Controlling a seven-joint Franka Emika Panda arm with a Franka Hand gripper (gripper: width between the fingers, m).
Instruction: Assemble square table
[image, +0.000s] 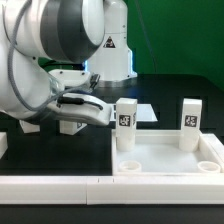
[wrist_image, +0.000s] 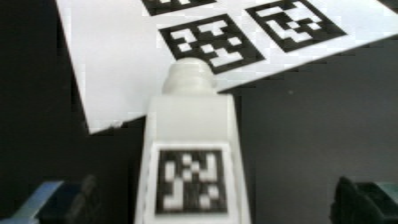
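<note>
The square panel lies rim-up on the bench at the exterior view's right; two legs stand upright at its back corners, the near leg just beside the arm and the far leg well apart from it; the front sockets look empty. In the wrist view the framed leg sits midway between the fingertips, tag toward the camera and narrow end toward the marker board; I cannot tell for certain whether it is the near leg.

The tool is spread wide, though not fully, and has hold of nothing. The step in hand looks like taking a leg; done well, that means keeping it centred as it is, coming on squarely, and closing on the broad body rather than the narrow end, so that neither finger touches first and tips it.

The panel's raised rim and the long white rail along the front are the edges to mind; the dark bench toward the marker board looks open; any carry probably wants a straight lift first.
</note>
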